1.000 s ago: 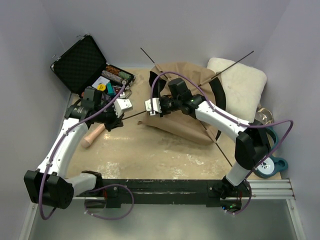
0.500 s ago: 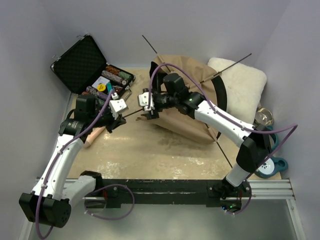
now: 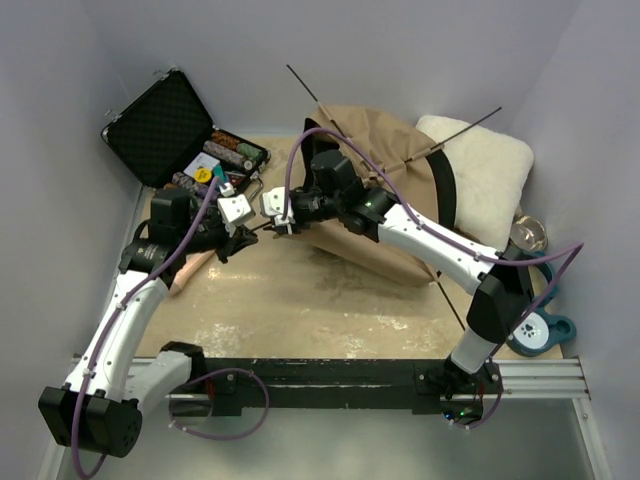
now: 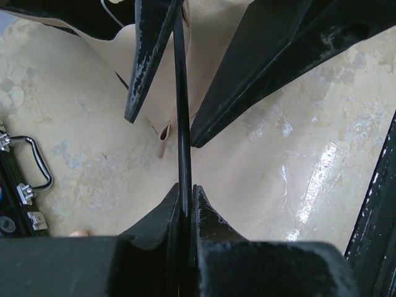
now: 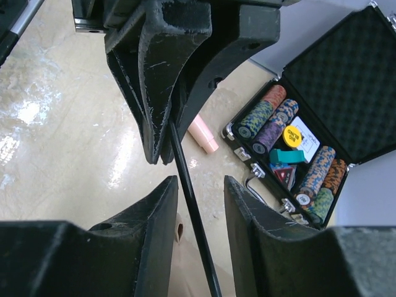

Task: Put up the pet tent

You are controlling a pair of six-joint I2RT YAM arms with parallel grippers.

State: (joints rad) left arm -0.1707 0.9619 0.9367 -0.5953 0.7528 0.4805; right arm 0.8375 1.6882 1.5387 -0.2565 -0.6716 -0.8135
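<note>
Overhead from behind; wrist views close, share pole (image 4: 181,111)

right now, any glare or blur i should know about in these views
Left wrist: white glare streaks on the table at right, but the pole reads clearly. Right wrist: glare on the table at left, the case crisp. Top: even, soft light, faint shadows, no blur.

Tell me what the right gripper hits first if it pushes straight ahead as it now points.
Most likely the left gripper: it faces the right gripper head-on, shut on the black pole that runs between the right gripper's open jaws. Depth is unclear.
</note>
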